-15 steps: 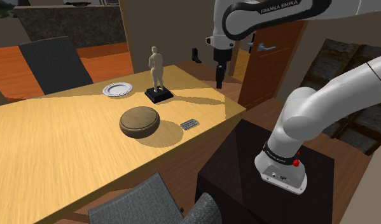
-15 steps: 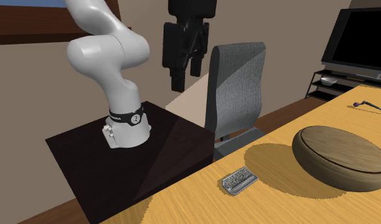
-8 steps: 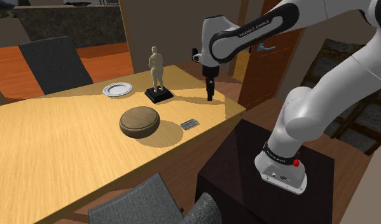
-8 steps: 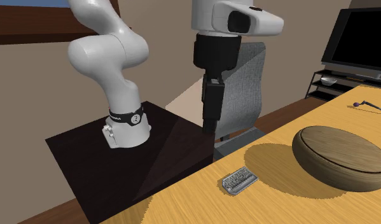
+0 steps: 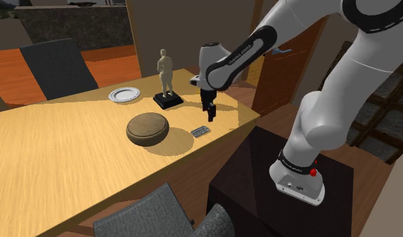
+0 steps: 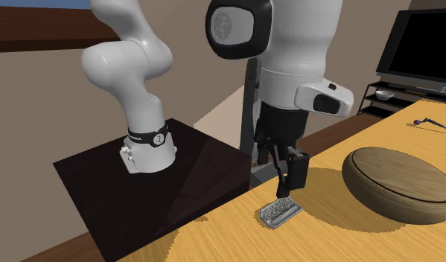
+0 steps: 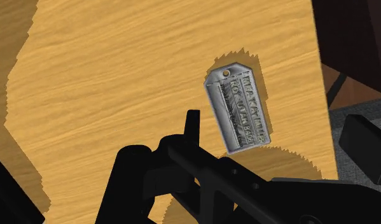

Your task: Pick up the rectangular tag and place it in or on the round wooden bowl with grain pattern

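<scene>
Wood-grain counter (image 5: 65,151), domestic room: one grey rectangular tag (image 7: 237,107) lies flat near the counter's edge, close to the round brown bowl (image 5: 147,128) and apart from it. Hand (image 6: 287,190): brought down within the last second from high up to just above the tag, fingers apart and empty, so the grasp looks imminent. Tag carries raised lettering that I cannot read.

One tag (image 5: 202,131), one bowl (image 5: 147,128), one plate (image 5: 126,95), one figurine (image 5: 166,79). One table (image 5: 58,155). One dark chair (image 5: 57,64) and one grey chair (image 5: 149,217). One arm (image 5: 327,114), one stand (image 5: 260,175). One door (image 5: 294,74). One screen (image 6: 426,45).
</scene>
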Robot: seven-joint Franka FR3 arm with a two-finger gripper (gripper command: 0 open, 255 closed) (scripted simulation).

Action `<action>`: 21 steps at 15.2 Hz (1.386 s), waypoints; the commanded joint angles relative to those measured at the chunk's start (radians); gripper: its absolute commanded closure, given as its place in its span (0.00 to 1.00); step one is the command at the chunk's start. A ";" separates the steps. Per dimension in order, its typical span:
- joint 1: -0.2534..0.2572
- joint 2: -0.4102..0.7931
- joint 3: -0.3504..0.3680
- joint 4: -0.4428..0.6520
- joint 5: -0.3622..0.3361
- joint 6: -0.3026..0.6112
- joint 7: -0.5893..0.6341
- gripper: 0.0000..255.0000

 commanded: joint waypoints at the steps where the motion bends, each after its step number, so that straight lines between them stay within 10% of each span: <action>1: 0.018 0.072 -0.004 0.001 0.020 0.080 -0.079 0.00; 20: 0.039 0.320 0.028 0.035 0.122 0.303 -0.244 0.00; 21: 0.039 0.320 0.028 0.035 0.122 0.303 -0.244 1.00</action>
